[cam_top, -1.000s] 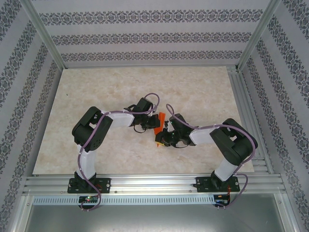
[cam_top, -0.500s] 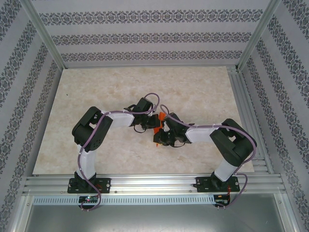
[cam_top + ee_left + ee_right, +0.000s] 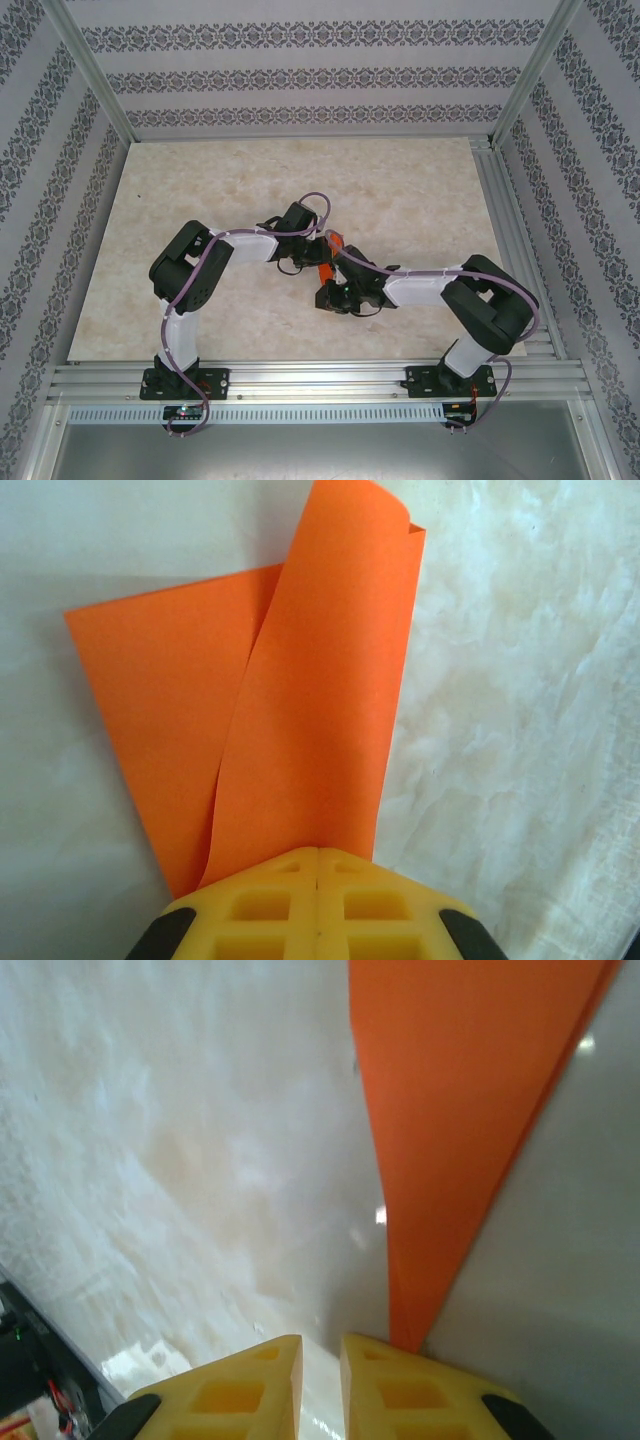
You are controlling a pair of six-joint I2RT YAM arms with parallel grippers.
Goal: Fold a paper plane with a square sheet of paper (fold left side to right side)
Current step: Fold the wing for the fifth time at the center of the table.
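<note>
The paper plane sits mid-desk, right between the two arms, bright orange against the pale marble; it's tapered now, wide at the far end and narrowing towards the right tool; no flat square here, so I'd say the early folds are in. Look at that right-hand layer, though; it lifts off the lower layer in a soft curl, rolled over at the far edge, nowhere near flat; the lower layer lies flush on the desk and pokes out to the left as a broad corner.

The left tool is closed, fingertips together partway along the paper; whether it pinches the sheet or just presses on it, I can't tell. Over on the right wrist view the paper runs down as a long orange wedge, its tip touching the right-hand finger of the right tool; those jaws stand a slit apart with nothing between them, so no grip on that side.

My read: somewhere past the middle; the dart outline is there, but this left-over-right fold looks laid across and not creased. Left to do, I'd judge: bring that curled flap flat, run the crease sharp along the centre line, then let go; from above the arms cover most of the paper, so the nose stays unconfirmed.
</note>
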